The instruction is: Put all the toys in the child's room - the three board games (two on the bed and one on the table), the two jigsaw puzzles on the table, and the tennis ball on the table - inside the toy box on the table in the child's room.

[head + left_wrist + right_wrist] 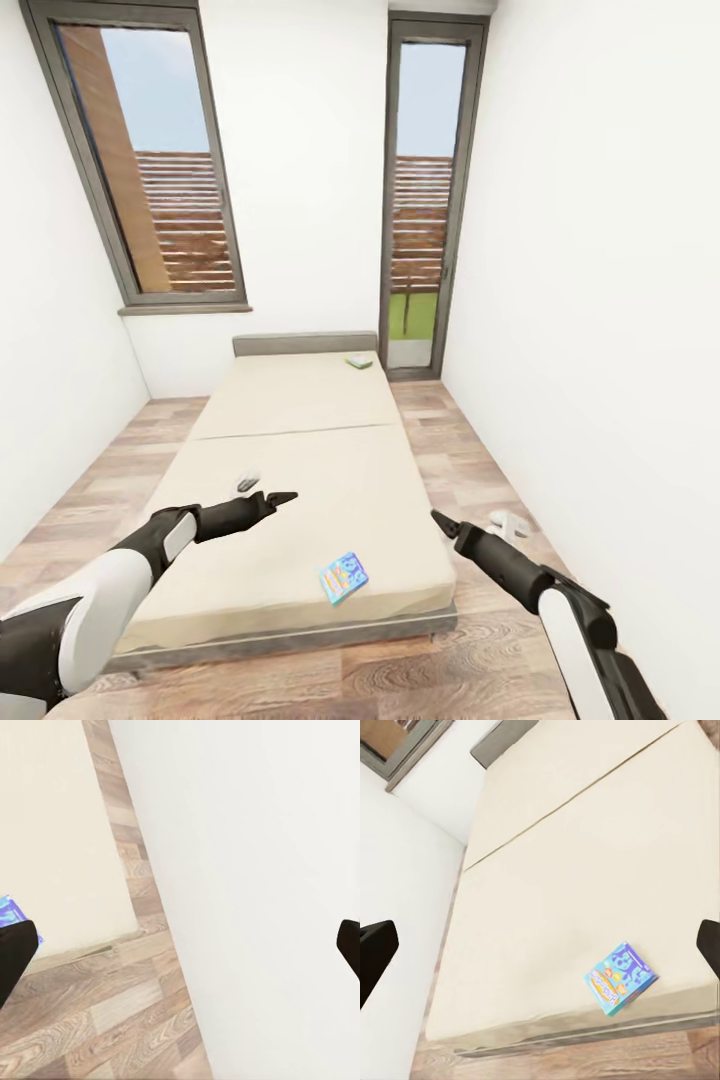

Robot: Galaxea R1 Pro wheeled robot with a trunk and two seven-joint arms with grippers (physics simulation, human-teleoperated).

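a narrow white-walled room with a cream bed (pixel 300 470) running away from the robot, one seam line across its middle. a small blue board game (pixel 343 577) lies flat near the foot of the bed, toward its right corner. a second, greenish board game (pixel 359 362) lies far off by the grey headboard (pixel 305 344). the left gripper (pixel 283 497) reaches out over the mattress; the right gripper (pixel 437 520) hangs beside the bed's right edge, above the wooden floor (pixel 470 450). both sets of fingers are spread open and hold nothing. two tall windows (pixel 160 160) sit in the far wall.
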